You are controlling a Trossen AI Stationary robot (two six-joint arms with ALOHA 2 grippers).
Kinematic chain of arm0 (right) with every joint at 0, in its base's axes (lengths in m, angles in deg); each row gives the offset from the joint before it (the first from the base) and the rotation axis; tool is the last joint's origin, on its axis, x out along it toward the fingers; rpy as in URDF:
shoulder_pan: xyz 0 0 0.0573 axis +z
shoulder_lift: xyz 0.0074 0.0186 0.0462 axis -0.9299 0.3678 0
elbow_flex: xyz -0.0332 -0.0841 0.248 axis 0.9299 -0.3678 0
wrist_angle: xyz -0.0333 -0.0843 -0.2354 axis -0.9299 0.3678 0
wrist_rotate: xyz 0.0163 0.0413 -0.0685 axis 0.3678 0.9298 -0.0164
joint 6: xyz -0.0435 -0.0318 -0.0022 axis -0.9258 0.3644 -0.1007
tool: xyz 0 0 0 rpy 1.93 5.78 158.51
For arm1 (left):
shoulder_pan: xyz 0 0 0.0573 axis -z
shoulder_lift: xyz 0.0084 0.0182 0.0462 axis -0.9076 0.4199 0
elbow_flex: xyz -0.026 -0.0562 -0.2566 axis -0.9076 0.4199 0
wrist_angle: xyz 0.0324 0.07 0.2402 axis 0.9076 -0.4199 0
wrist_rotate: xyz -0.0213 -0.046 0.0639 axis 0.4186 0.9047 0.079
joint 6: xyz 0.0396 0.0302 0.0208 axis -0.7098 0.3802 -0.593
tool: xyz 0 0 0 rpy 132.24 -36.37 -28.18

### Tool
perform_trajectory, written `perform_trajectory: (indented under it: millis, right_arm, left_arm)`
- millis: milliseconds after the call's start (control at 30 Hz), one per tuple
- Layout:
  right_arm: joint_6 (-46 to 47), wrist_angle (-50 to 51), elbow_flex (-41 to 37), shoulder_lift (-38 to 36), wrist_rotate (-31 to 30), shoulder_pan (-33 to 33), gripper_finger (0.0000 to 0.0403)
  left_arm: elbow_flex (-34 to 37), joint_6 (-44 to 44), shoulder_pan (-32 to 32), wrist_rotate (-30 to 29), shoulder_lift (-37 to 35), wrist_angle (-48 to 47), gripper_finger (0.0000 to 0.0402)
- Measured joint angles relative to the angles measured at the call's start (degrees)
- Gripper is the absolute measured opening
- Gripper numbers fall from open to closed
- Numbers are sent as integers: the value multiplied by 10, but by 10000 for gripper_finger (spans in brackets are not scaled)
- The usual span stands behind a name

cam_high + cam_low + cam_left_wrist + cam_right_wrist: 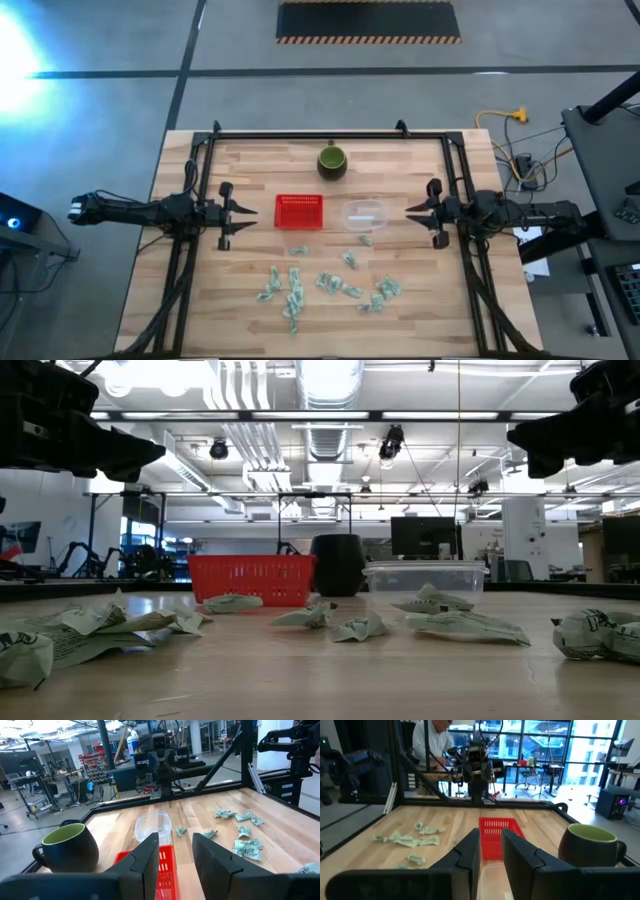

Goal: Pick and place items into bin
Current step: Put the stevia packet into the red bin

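Several small pale green-and-white wrapped pieces (325, 283) lie scattered on the near half of the wooden table; they also show in the low view as pieces (440, 622). A red basket (299, 211) sits mid-table with a clear plastic tub (365, 215) to its right. My left gripper (243, 213) hovers open to the left of the basket, above the table. My right gripper (408, 211) hovers open to the right of the tub. Both hold nothing. In the wrist views, the left gripper (175, 849) and the right gripper (491, 844) each point at the basket.
A dark green cup (332, 161) stands beyond the basket, toward the far edge. A black frame (330, 134) runs along the far edge and down both sides of the table. A person (434, 742) sits beyond the table's left side.
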Motion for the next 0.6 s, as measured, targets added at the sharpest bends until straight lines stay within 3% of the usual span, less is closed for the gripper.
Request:
perform_trajectory:
  millis: [333,600]
  right_arm:
    - [104,-4,0,0,0,0,68]
    - [86,-3,0,0,0,0,68]
  left_arm:
    - [0,0,0,0,-1,0,102]
    - [0,4,0,0,0,76,102]
